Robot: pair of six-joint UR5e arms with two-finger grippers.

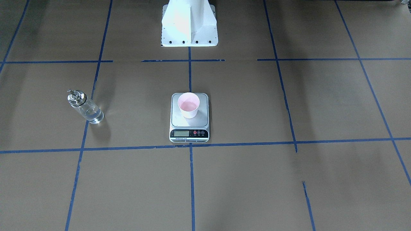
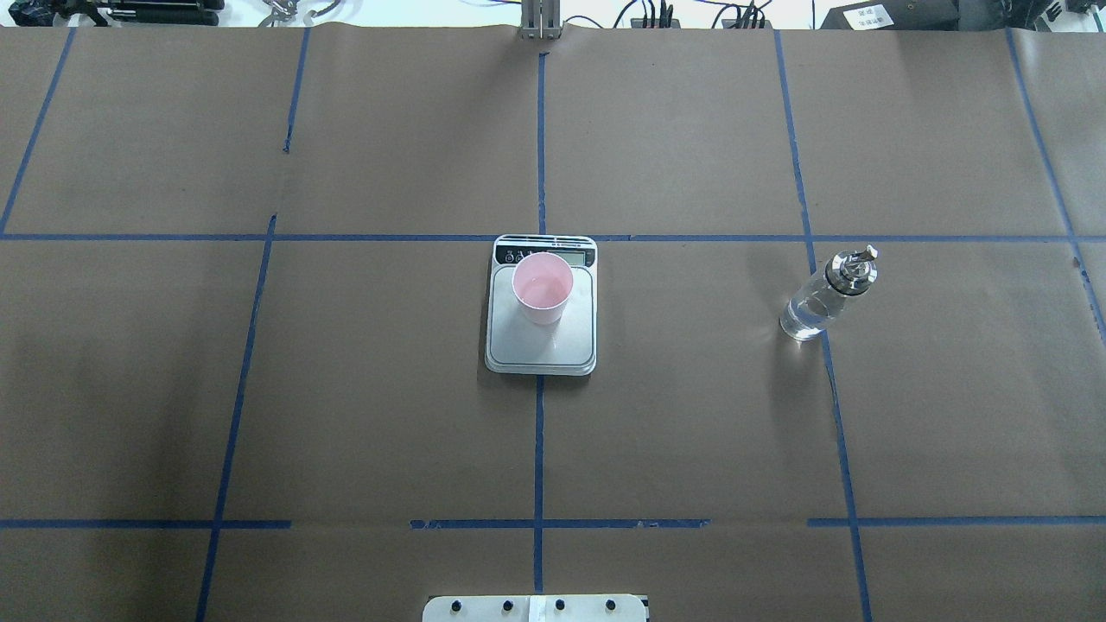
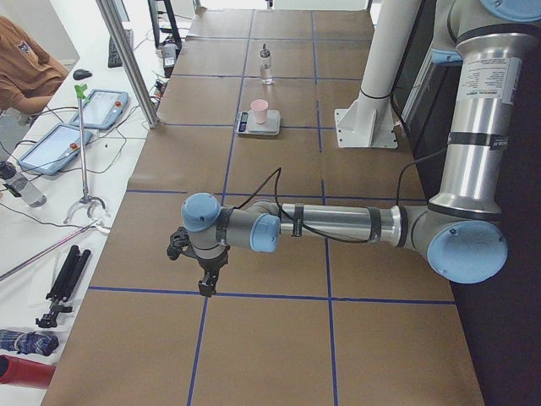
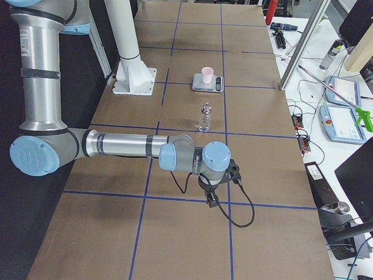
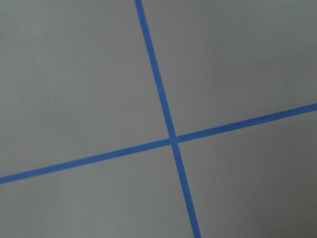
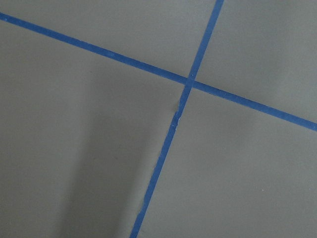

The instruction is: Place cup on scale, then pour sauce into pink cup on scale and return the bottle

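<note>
The pink cup [image 1: 188, 105] stands upright on the scale [image 1: 189, 128] at the table's middle; it also shows in the overhead view [image 2: 543, 288] on the scale [image 2: 541, 345]. Clear liquid shows in the cup's bottom. The glass bottle [image 2: 828, 295] with a silver cap stands upright on the robot's right side, apart from the scale; it also shows in the front view [image 1: 85, 106]. The left gripper [image 3: 205, 283] shows only in the exterior left view, far from both. The right gripper [image 4: 211, 200] shows only in the exterior right view. I cannot tell whether either is open or shut.
Brown paper with a blue tape grid covers the table [image 2: 346, 415]. The robot's white base [image 1: 189, 24] stands behind the scale. Tablets, cables and tools lie along the operators' side [image 3: 84, 118]. A person [image 3: 25, 72] sits there. Both wrist views show only paper and tape.
</note>
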